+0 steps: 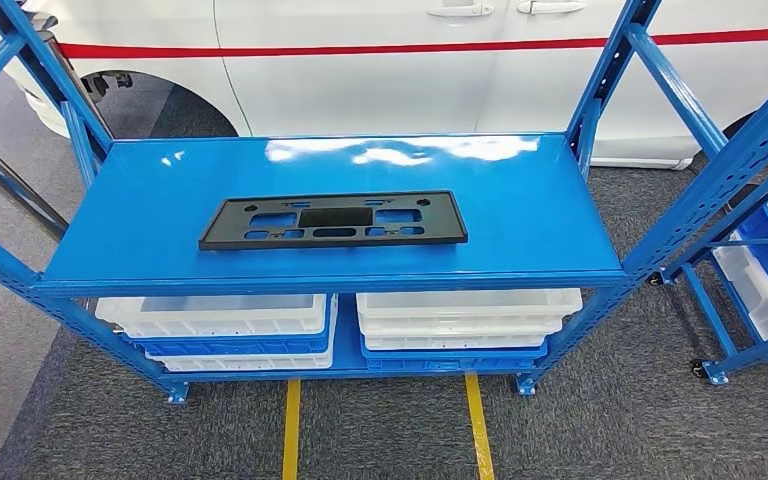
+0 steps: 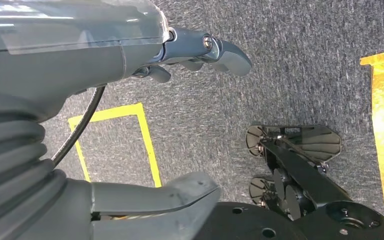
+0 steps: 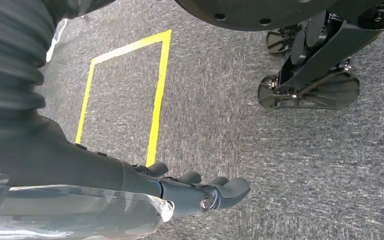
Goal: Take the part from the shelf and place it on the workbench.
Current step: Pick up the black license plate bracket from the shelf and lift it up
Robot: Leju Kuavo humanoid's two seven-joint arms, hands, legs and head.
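From the head view we looked down on a blue shelf point(image 1: 160, 175) with the part point(image 1: 333, 221), a flat black rectangular plate with several cut-outs, lying flat near the front edge of the top deck, roughly centred across its width. Nothing touched it. On the lower level sat stacks of white and blue bins point(image 1: 225, 330), one stack on each side. Behind the shelf stood a white car point(image 1: 360, 70) with a red stripe along its side, and to the right a second blue rack point(image 1: 750, 200) carried more bins. Yellow floor lines point(image 1: 291, 430) ran toward us across the grey carpet point(image 1: 610, 420).

The wrist views gave us what the head view did not: the hands themselves. In the left wrist view we saw the left hand point(image 2: 130, 65) over the carpet, its dark fingers point(image 2: 215, 50) extended and its thick thumb point(image 2: 175, 195) set well apart from them, with nothing between. A yellow taped square point(image 2: 145, 145) lay on the floor beneath it. In the right wrist view the right hand point(image 3: 145, 190) was likewise held over the carpet beside another yellow taped outline point(image 3: 157, 100), fingers point(image 3: 220, 192) stretched out and holding nothing; we could not make out its thumb.
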